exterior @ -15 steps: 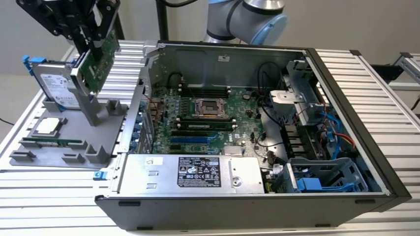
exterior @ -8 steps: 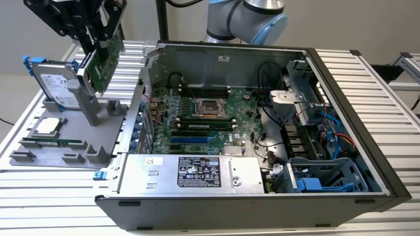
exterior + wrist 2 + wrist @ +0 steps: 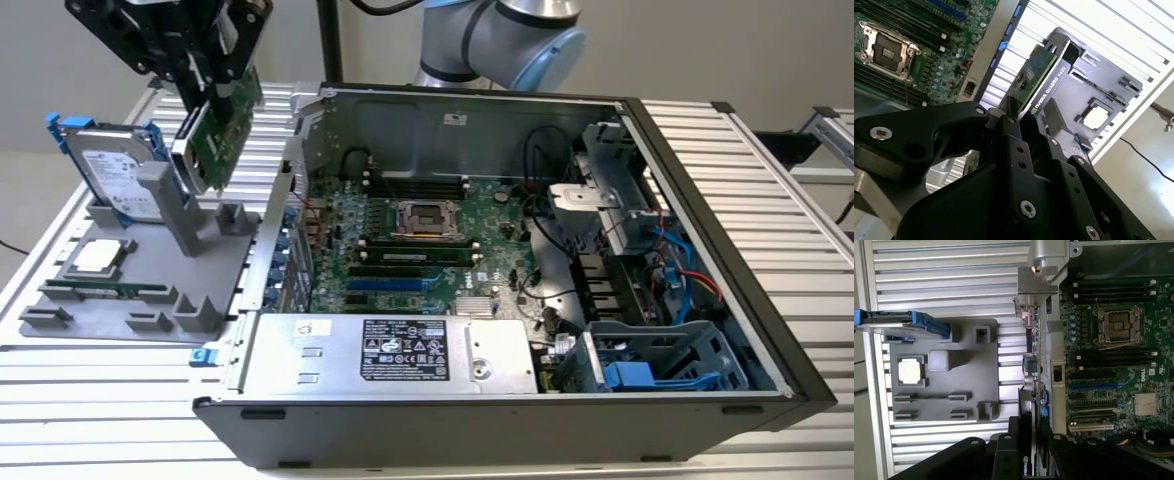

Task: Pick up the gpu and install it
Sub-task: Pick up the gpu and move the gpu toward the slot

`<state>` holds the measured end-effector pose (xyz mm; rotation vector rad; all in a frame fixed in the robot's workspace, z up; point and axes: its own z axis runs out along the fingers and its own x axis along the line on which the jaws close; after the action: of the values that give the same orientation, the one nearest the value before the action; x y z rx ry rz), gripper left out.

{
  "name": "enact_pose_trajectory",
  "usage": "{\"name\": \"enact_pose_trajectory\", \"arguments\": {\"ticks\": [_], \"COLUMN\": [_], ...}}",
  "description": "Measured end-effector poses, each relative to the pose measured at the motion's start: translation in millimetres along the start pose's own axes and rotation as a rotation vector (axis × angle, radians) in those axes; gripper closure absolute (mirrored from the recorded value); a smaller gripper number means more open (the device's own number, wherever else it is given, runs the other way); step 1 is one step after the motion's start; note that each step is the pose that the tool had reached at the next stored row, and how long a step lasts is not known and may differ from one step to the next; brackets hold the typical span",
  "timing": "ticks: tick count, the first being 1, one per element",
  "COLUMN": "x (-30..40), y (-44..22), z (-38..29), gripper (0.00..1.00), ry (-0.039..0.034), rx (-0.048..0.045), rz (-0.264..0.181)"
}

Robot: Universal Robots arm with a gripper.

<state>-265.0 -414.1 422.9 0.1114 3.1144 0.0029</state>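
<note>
- Gripper [image 3: 211, 72] is clamping shut on the gpu [image 3: 220, 135], holding it in the air.
- Gpu is hanging edge-down above the gray holder tray [image 3: 94, 318], near the hard drive [image 3: 114, 168].
- Open computer case [image 3: 400, 440] is sitting just toward the exterior view's right, motherboard [image 3: 414, 250] exposed.

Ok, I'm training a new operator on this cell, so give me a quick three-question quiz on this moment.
1. True or false: the gripper is shut on the gpu.
2. Where is the gpu? A) seated in a motherboard slot B) in the air outside the case C) lying on the power supply
3. What stands upright in the grey tray, with blue rails?
Key: 1 true; 2 B; 3 the hard drive.
</note>
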Motion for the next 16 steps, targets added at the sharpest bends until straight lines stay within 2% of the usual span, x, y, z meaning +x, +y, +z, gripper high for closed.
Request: {"name": "enact_pose_trajectory", "arguments": {"ticks": [16], "x": [-20.3], "y": [1.4], "z": [0.5], "gripper": [1.00], "ry": [0.0000], "rx": [0.0000], "rz": [0.000]}}
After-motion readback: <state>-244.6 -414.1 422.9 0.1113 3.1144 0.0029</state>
